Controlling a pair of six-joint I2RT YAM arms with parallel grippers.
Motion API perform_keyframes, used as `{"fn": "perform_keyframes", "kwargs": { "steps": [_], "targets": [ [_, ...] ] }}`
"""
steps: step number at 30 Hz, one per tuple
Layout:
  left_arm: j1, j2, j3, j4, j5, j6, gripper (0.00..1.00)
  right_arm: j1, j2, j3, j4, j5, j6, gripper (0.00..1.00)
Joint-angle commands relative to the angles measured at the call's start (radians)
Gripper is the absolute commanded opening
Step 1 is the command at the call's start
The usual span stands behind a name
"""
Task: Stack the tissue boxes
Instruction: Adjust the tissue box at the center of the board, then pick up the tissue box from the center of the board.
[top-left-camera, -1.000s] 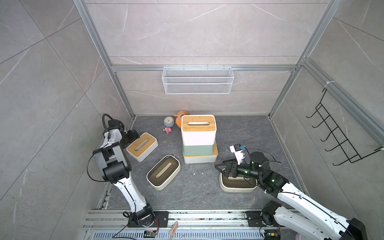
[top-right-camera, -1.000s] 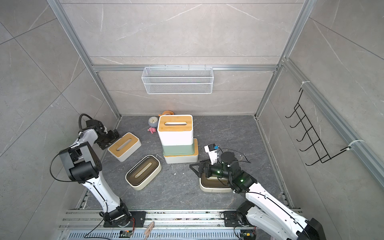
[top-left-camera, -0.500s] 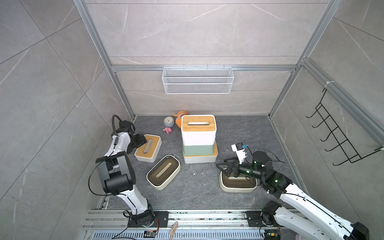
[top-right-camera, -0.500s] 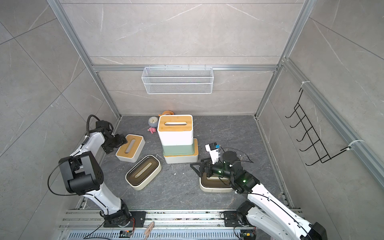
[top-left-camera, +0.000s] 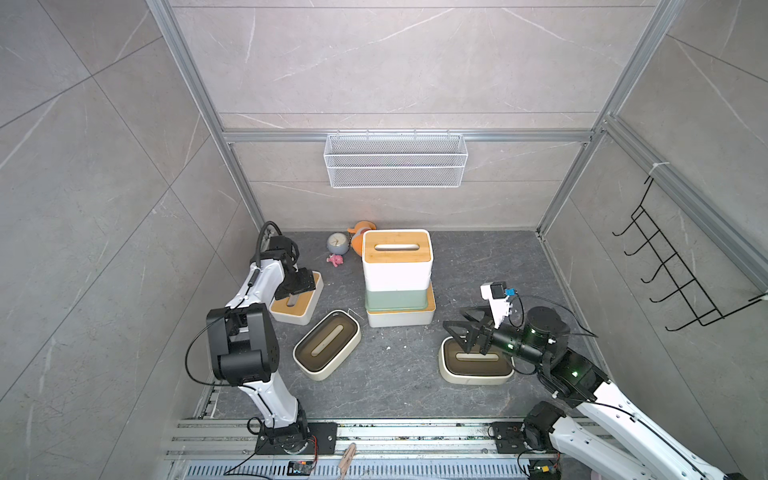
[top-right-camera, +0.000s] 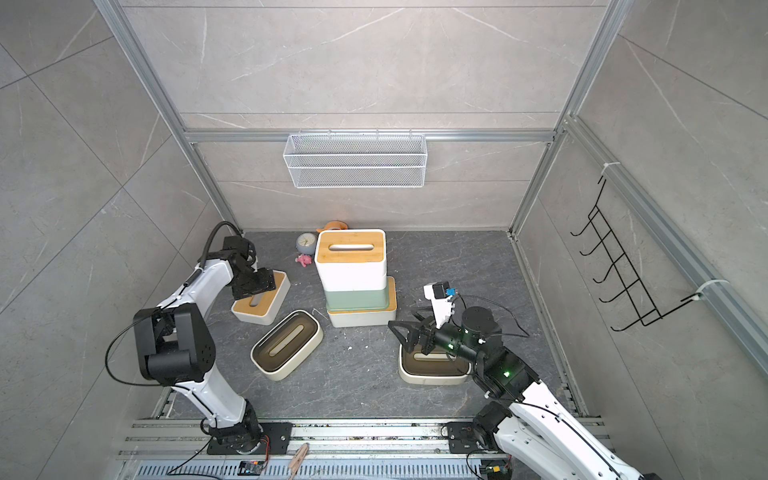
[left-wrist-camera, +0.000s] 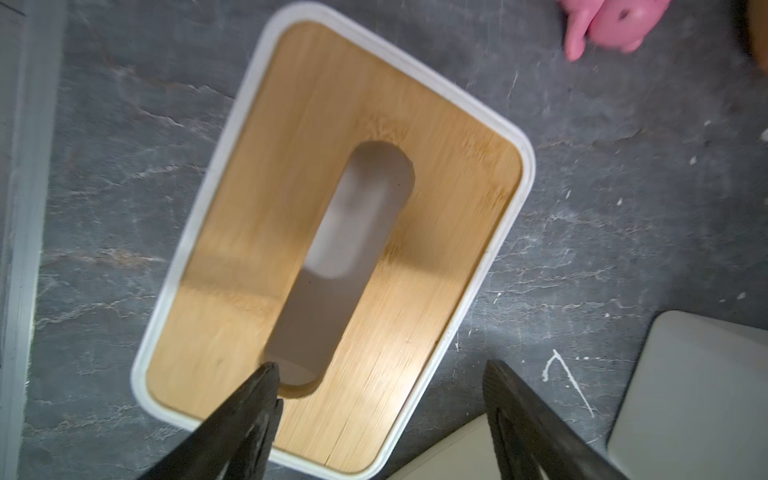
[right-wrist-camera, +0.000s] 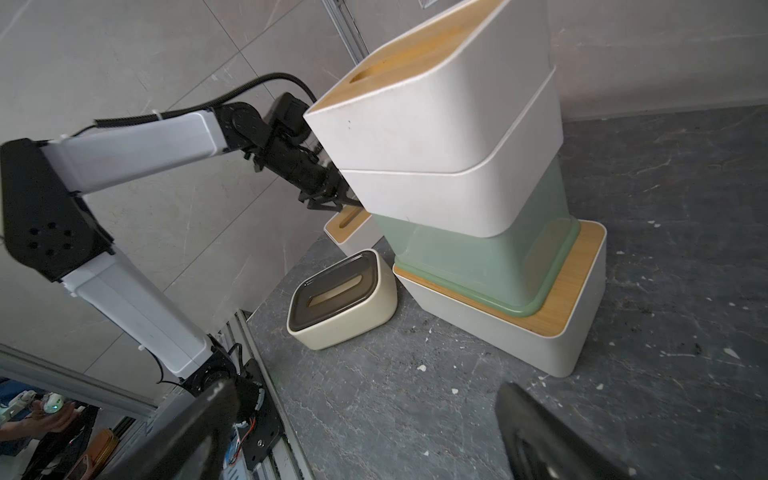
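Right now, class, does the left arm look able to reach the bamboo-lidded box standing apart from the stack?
Likely yes: the left end effector hangs right above the bamboo-lidded box, jaws apart, with nothing between them.

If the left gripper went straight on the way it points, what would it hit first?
Probably the bamboo-lid box directly under the left gripper: one finger lines up with the end of the lid's slot, the other sits just outside the box's side wall, over the floor. Remaining gap unclear.
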Motion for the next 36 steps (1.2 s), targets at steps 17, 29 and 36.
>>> {"fn": "perform_keyframes", "kwargs": {
  "steps": [17,29,36],
  "targets": [
    [-0.049,0.088,0.008,0.002,-0.094,0.030,0.74,0.004,-0.015,-0.007,-0.073,0.121,0.063,1.00],
    [-0.058,0.117,0.004,0.004,-0.142,-0.004,0.62,0.004,0.053,-0.007,-0.005,0.070,0.062,1.00],
    [-0.082,0.109,-0.002,-0.001,-0.193,-0.035,0.55,0.004,0.074,0.002,-0.005,0.068,0.061,1.00]
  ]
}}
